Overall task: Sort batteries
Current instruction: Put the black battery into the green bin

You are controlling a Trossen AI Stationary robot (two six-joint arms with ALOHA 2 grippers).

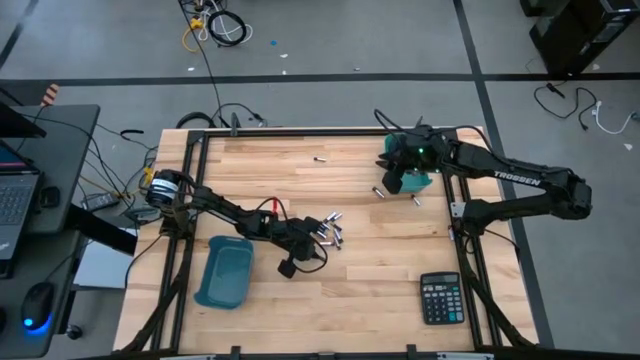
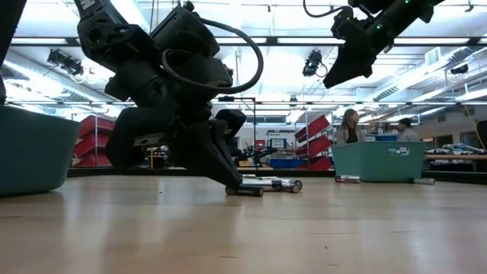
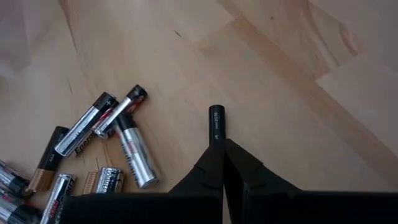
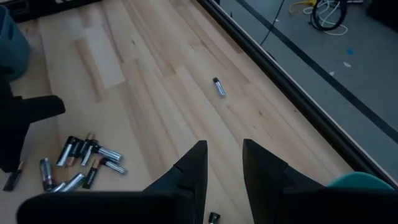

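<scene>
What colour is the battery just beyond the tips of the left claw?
Black, with small pale lettering; the battery shows best in the left wrist view, just beyond the tips of the shut left claw.

White capitals reading "TROSSEN" run along the right arm (image 1: 520,181) in the high view. In the left wrist view, one silver-and-black battery (image 3: 85,124) carries a partly readable "Energiz…" brand. Print on the other batteries (image 3: 134,149) is too small to read.

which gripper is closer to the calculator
Left, narrowly. The left gripper is down by the battery pile; the right gripper hangs farther up-table from the calculator.
</scene>
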